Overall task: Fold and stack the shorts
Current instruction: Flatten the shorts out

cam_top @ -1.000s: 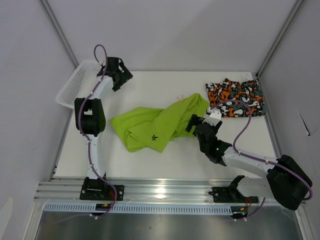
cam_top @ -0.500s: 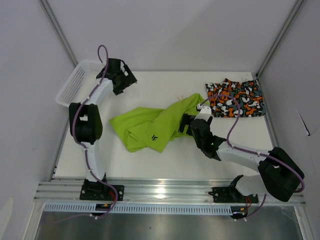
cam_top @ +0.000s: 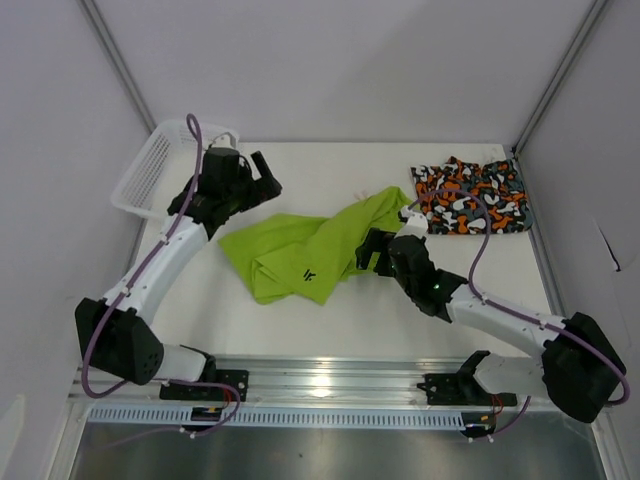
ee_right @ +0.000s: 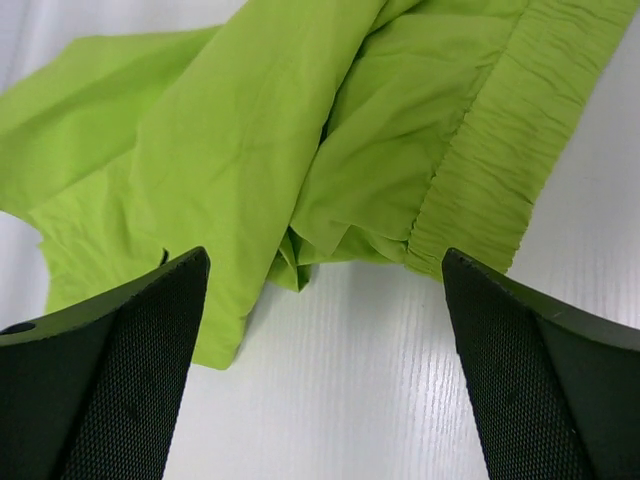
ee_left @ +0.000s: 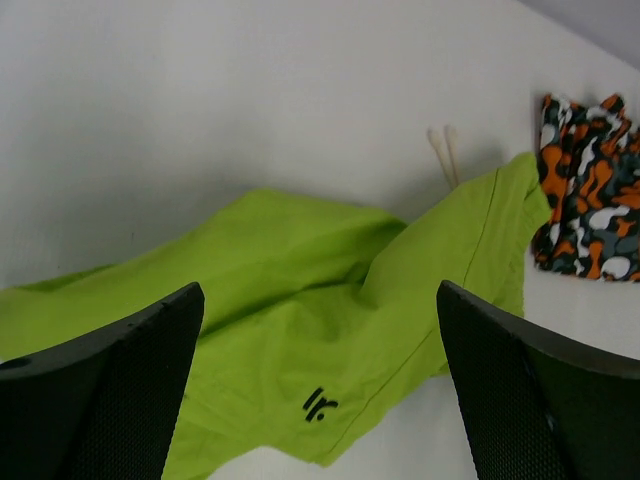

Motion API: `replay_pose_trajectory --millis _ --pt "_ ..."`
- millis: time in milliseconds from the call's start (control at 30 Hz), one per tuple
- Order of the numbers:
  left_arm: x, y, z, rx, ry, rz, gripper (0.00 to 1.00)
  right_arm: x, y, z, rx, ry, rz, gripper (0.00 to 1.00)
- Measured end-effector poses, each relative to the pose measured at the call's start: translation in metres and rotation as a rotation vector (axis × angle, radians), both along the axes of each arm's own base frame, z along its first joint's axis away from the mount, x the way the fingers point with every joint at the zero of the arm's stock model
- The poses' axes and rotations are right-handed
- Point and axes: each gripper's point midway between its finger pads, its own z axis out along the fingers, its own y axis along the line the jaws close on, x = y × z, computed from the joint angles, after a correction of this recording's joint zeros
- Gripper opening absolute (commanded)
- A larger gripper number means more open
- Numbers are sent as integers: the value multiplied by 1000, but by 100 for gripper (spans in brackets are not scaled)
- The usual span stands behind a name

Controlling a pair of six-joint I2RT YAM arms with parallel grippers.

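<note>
Crumpled lime green shorts (cam_top: 310, 245) lie in the middle of the surface (cam_top: 330, 320), with the camo pair (cam_top: 470, 195) at its far right corner. Light, limp and likely slippery, the green cloth looks best pinched at its gathered waistband (ee_right: 500, 150) and a leg hem. The left fingers (ee_left: 100, 400) and right fingers (ee_right: 100, 370) hover on either side, spread wide and holding nothing.

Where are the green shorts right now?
In the top view the lime green shorts lie crumpled in the middle of the table, with the camo shorts just past their far right end.
</note>
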Motion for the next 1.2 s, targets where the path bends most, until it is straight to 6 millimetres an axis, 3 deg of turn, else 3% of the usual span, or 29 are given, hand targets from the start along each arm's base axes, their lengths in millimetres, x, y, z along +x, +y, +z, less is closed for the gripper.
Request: replay_pose_trajectory --millis 133,233,367,500,733,933,1100,1200 --pt "-38 -18 -22 73 39 -48 98 2 -12 22 35 20 -45 99" --pt "-75 -41 -43 153 70 -126 98 13 -36 34 61 36 -100 99" --pt "-126 -66 -64 239 84 -252 97 31 -77 34 109 95 -167 98" --pt "-150 -73 -79 294 95 -315 96 36 -93 23 113 176 -165 98" --pt "-169 -89 -113 437 150 -406 90 34 -88 2 96 243 -101 96" --pt "-168 -106 -150 585 223 -486 86 32 -86 -7 79 217 -54 95" --pt "-161 -116 -158 624 235 -504 81 22 -91 -13 60 182 -40 94" --pt "-154 -125 -162 638 231 -513 72 17 -93 -10 62 143 -34 93"
